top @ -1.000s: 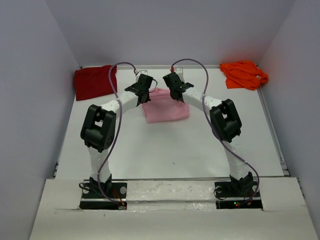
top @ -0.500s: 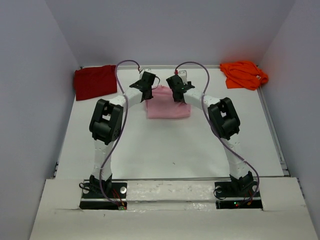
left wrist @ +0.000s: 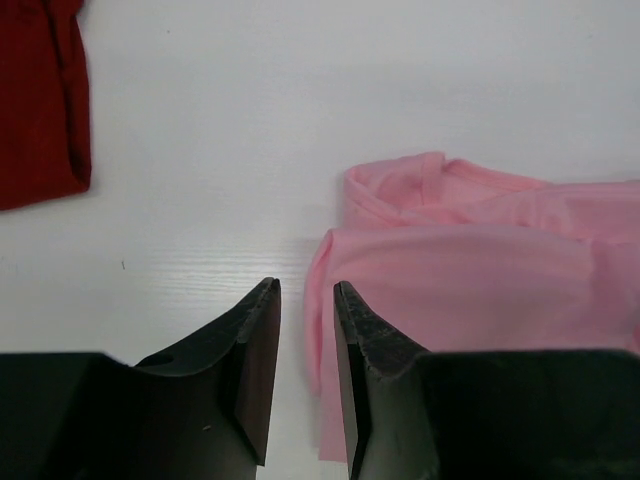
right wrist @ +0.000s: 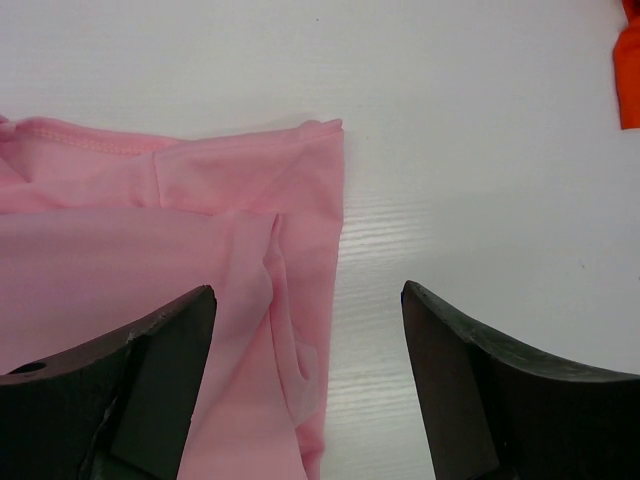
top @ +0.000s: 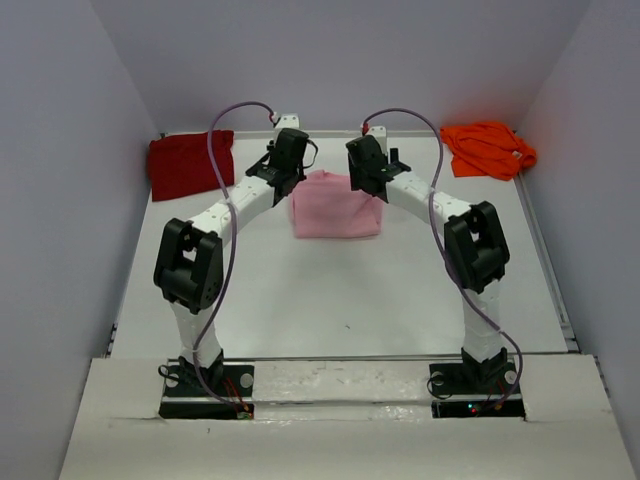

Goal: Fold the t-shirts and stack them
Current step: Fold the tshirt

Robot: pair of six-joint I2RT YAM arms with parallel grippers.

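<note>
A light pink t-shirt [top: 336, 204] lies folded flat at the middle of the far half of the table [top: 340, 300]. My left gripper [top: 293, 180] hovers over its left edge, jaws open by a narrow gap with nothing between them. In the left wrist view the left gripper [left wrist: 306, 285] shows the pink cloth [left wrist: 480, 270] edge below that gap. My right gripper [top: 375, 185] stands wide open over the shirt's right edge [right wrist: 300, 220], holding nothing [right wrist: 307, 288]. The dark red t-shirt [top: 190, 163] lies at the far left and the orange t-shirt [top: 488, 148] at the far right.
Grey walls close in the table on the left, right and far sides. Purple cables [top: 225, 130] loop above both arms. The dark red shirt [left wrist: 40, 100] shows at the left wrist view's upper left, and the orange shirt [right wrist: 630, 70] at the right wrist view's upper right edge.
Both grippers have gone from shut to open and let go of the pink t-shirt. It now lies squarer and flatter. Both arms have stretched a little farther back.
</note>
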